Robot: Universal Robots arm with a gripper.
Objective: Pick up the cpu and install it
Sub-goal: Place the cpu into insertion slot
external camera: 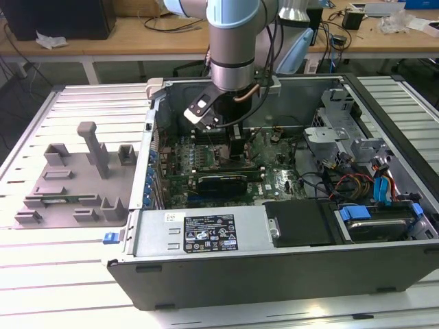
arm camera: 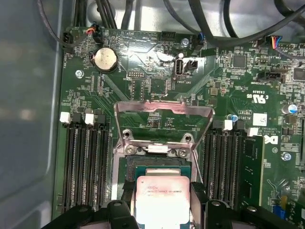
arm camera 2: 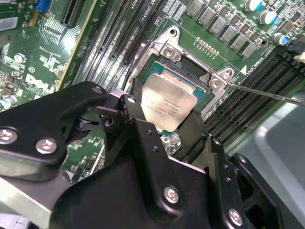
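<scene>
The cpu (arm camera 2: 167,101), a flat square chip with a silvery top, sits between my gripper's (arm camera 2: 163,117) black fingers (arm camera 2: 135,114), which are shut on its two opposite edges. In the first wrist view the cpu (arm camera: 162,200) hangs directly over the dark metal-framed socket (arm camera: 159,164) of the green motherboard (arm camera: 143,90). The socket's load plate (arm camera: 163,118) is swung up and open. I cannot tell whether the chip touches the socket. In the exterior view the gripper (external camera: 233,147) reaches down into the open computer case (external camera: 206,240).
Memory slots (arm camera: 86,167) flank the socket on both sides. A thin metal retention lever (arm camera 2: 267,93) sticks out beside the socket. An expansion card (external camera: 221,182), cables and drive bays (external camera: 370,171) crowd the case. A grey fixture plate (external camera: 75,185) lies outside it, at the exterior view's left.
</scene>
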